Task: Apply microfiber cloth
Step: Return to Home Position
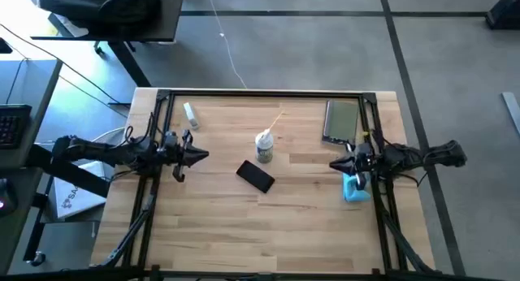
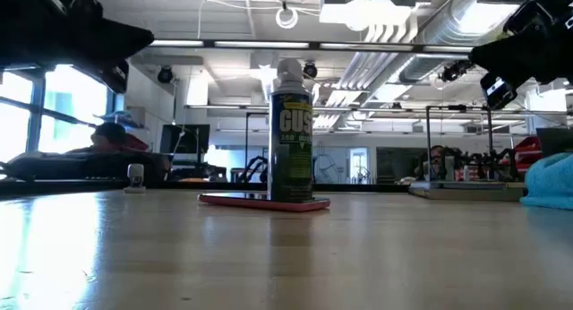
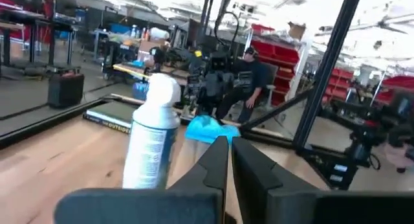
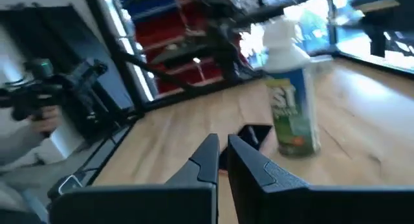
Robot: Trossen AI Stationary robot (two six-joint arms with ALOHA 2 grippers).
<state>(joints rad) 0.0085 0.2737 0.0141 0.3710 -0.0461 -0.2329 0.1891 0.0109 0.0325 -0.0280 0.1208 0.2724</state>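
Pale wood planks of the table [image 2: 134, 256] fill the foreground. Next comes the phone [image 2: 264, 202], a thin flat slab, with the spray can [image 2: 291, 135], a smooth white-capped cylinder, upright just behind it. At far right the microfiber cloth [image 2: 548, 180] lies in a soft, rumpled heap, near the right gripper [image 1: 335, 163]. Its pincer is clenched and empty, and so is the left gripper [image 1: 201, 157] at mid-left. The risk: that right arm could snag the cloth and drag it off the edge.

The left arm [image 1: 106, 151] and right arm [image 1: 426, 157] are slim, matte-black jointed tubes with thin dark cables looping beside the wrists. The left gripper [image 1: 201, 157] and right gripper [image 1: 335, 163] each bear two smooth black, wedge-tapered fingers [image 3: 210, 169].
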